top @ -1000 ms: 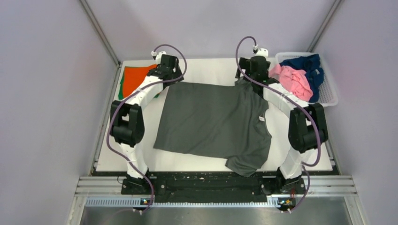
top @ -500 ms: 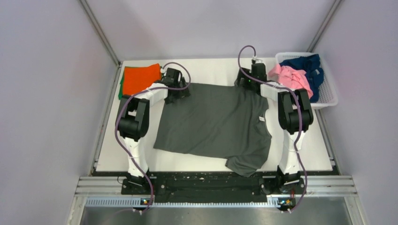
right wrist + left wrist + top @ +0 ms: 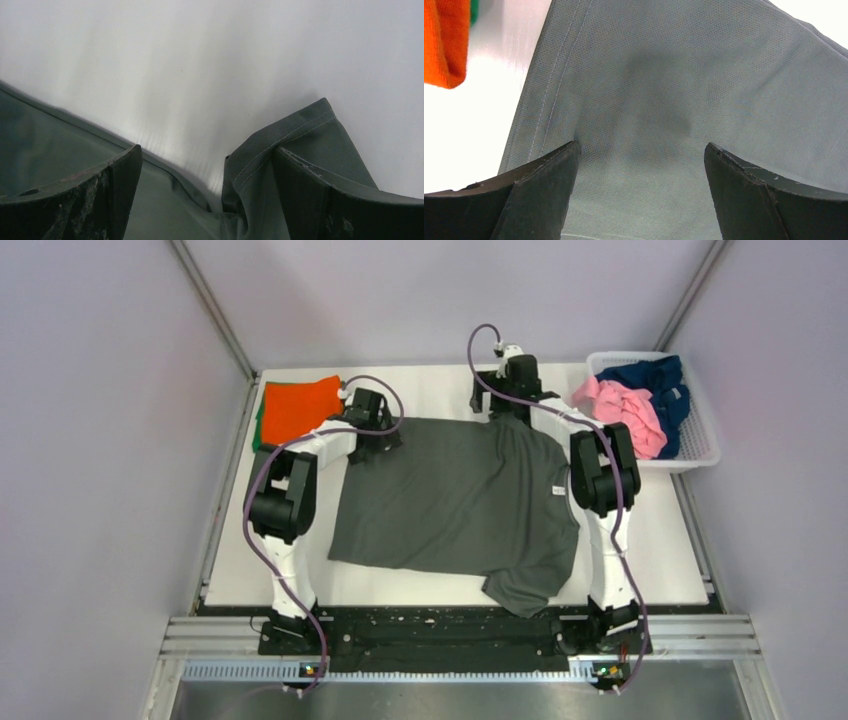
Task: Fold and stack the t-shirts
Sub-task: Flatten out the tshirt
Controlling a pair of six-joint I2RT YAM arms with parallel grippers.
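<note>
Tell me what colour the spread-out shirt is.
The t-shirt is dark grey, best seen in the top external view.

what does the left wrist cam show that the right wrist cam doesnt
Only the left wrist view: the orange t-shirt at top left, with a sliver of green cloth beside it. Only the right wrist view: a hemmed sleeve end lying next to one finger. Both: the dark grey t-shirt on the white table, seen between spread jaws, with the left gripper and right gripper each open.
</note>
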